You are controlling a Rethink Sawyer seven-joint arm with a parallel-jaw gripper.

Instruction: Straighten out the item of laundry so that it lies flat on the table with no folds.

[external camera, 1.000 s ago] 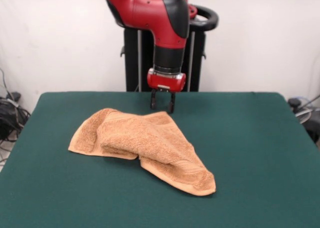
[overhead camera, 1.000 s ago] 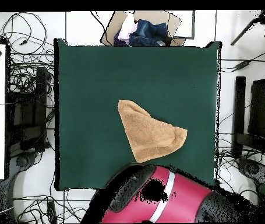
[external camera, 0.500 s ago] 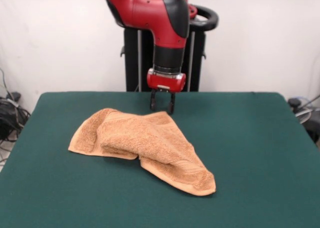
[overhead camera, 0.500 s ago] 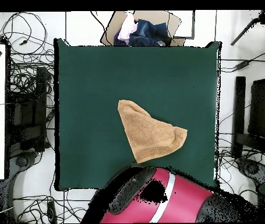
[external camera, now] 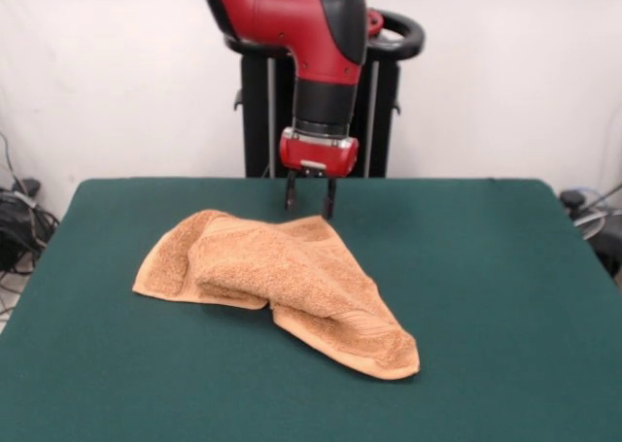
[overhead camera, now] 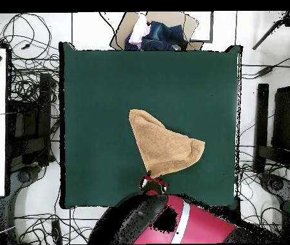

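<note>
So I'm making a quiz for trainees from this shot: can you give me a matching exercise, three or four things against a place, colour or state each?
Things:
1. towel
2. table
3. gripper
4. arm

Descriptions:
A. dark green, bearing the cloth
B. red and black, coming down from above
C. orange-tan, folded over itself in a rumpled heap
D. open, just above the cloth's far edge, holding nothing

Pairs: 1-C, 2-A, 3-D, 4-B

A robotics lab. A red arm (external camera: 292, 19) on a black pedestal (external camera: 321, 112) stands at a green worktop (external camera: 486, 287). Tangled cables (overhead camera: 29, 89) cover the floor around it.
</note>
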